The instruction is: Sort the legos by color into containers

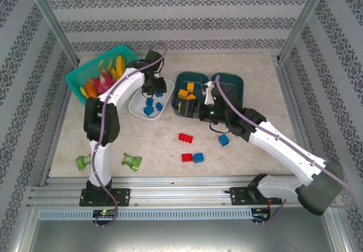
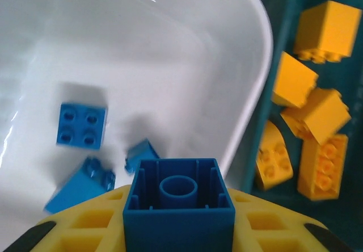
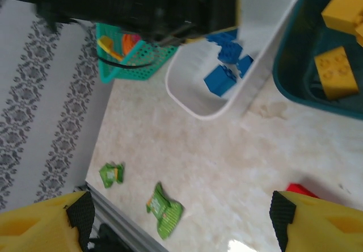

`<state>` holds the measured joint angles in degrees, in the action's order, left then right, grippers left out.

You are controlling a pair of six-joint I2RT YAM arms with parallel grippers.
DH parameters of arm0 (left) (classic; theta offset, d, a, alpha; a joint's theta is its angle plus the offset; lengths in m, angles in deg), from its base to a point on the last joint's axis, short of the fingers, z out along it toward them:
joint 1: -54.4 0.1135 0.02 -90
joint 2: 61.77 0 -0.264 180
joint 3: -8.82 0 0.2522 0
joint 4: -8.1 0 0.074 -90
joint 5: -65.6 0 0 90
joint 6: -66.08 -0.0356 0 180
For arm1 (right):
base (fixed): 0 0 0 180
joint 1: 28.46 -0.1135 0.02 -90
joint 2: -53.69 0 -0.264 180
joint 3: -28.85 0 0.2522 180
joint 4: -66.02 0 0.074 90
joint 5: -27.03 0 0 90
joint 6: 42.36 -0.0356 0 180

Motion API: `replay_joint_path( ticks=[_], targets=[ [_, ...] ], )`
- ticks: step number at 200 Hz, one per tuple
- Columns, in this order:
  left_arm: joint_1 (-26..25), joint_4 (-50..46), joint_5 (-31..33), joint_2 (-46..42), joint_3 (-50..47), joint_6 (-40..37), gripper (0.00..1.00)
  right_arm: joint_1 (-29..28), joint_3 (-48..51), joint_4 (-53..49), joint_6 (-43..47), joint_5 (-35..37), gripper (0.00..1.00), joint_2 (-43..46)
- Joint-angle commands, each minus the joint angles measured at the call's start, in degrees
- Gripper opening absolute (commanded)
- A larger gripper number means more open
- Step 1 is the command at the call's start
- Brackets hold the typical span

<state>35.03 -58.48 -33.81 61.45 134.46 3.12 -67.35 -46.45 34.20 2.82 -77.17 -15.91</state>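
Where the left gripper (image 2: pixel 179 232) hangs: over the white tub (image 2: pixel 170 36), 10 o'clock from table centre.
Left jaws: clamped on a blue brick (image 2: pixel 178 192), its hollow underside toward the wrist camera.
White tub contents: other blues (image 2: pixel 81 125) on its floor.
Right gripper (image 3: pixel 181 223): jaws wide apart, nothing between them; by the teal tubs, 1 o'clock.
Teal tub (image 1: pixel 182 80): just beside the white tub at its 3 o'clock, holding yellow bricks (image 2: pixel 317 116).
Second teal tub (image 1: pixel 235 84): 2 o'clock, partly hidden by the right arm.
Loose on table: two red bricks (image 1: pixel 185 138) and two stray blues (image 1: pixel 224 140), 4 to 6 o'clock.
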Motion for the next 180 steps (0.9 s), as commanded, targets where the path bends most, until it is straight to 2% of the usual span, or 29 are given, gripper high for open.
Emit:
replay_joint_path(
  ticks=[1, 19, 53, 100, 139, 165, 180],
  targets=[
    [1.4, -2.5, -3.4, 4.6, 6.9, -3.1, 0.32, -0.6, -4.1, 3.8, -1.0, 1.2, 0.83, -1.9],
    [2.1, -3.6, -4.1, 8.8, 10.4, -3.3, 0.33, -0.6, -4.1, 3.5, -1.1, 1.5, 0.83, -2.3],
    [2.9, -2.9, -6.3, 11.4, 9.7, -2.4, 0.37, -0.4, -2.5, 3.1, -1.8, 2.2, 0.83, -1.9],
    [2.8, -2.8, -7.5, 10.8, 9.2, -2.1, 0.56, 0.5, -3.2, 0.5, -1.4, 2.7, 0.83, -2.7],
    [2.9, -3.4, -6.8, 7.6, 9.5, -1.4, 0.62, 1.6, -4.9, -3.3, 1.2, 3.3, 0.83, -3.3],
    [2.6, -3.5, -5.6, 1.9, 8.9, 0.1, 0.67, 1.7, -8.6, -11.8, 8.0, 5.3, 0.81, -4.7],
    [2.2, -1.6, -5.2, -3.9, 5.0, 1.8, 0.7, 1.3, -10.6, -17.0, 13.7, 5.8, 0.8, -6.6]
  ],
)
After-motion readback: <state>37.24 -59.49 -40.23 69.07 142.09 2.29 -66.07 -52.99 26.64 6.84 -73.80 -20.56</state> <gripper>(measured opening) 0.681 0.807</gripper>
